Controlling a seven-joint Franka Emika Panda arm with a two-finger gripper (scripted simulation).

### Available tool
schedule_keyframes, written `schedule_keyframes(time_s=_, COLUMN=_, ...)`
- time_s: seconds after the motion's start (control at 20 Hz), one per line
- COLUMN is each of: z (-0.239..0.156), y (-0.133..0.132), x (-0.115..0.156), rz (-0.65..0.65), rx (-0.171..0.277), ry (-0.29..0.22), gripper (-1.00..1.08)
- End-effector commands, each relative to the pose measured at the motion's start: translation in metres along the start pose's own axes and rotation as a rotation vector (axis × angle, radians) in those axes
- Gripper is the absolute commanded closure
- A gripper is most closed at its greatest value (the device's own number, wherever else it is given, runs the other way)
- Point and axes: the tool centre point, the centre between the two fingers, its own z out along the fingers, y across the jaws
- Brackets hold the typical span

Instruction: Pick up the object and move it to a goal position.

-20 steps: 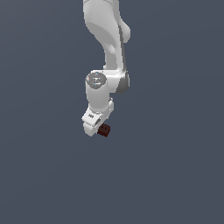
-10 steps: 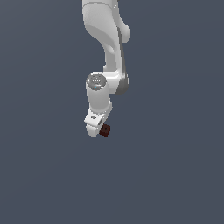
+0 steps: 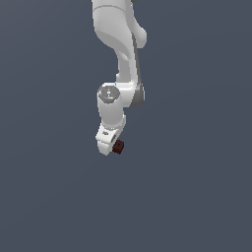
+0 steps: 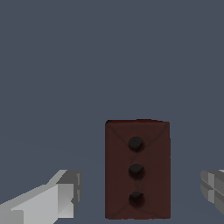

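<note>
The object [image 3: 118, 146] is a small dark reddish-brown block, seen in the exterior view just beside the lower end of the white gripper [image 3: 111, 146]. In the wrist view the block [image 4: 137, 168] is upright and rectangular, with three dark dots in a row on its face. It sits between my two fingers [image 4: 65, 194], and there is a gap on each side. The gripper [image 4: 140, 192] is open and straddles the block without touching it.
The white arm [image 3: 120, 59] comes down from the exterior view's top. A plain dark grey-blue surface [image 3: 197, 197] fills both views, and no other objects show.
The wrist and gripper have come down slightly toward the block. The block has stayed in place.
</note>
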Motion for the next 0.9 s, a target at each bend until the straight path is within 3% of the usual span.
schedule_keyframes(time_s=0.0, z=0.009, y=-0.001, x=0.000, rz=-0.001, rx=0.001, ry=0.000, gripper=-0.92)
schedule_keyframes(time_s=0.55, z=0.043, y=-0.001, x=0.000, rz=-0.004, rx=0.001, ry=0.000, gripper=-0.92)
schedule_keyframes(time_s=0.6, z=0.043, y=-0.001, x=0.000, rz=-0.004, rx=0.001, ry=0.000, gripper=1.08)
schedule_keyframes(time_s=0.85, z=0.043, y=-0.001, x=0.000, rz=-0.004, rx=0.001, ry=0.000, gripper=1.08)
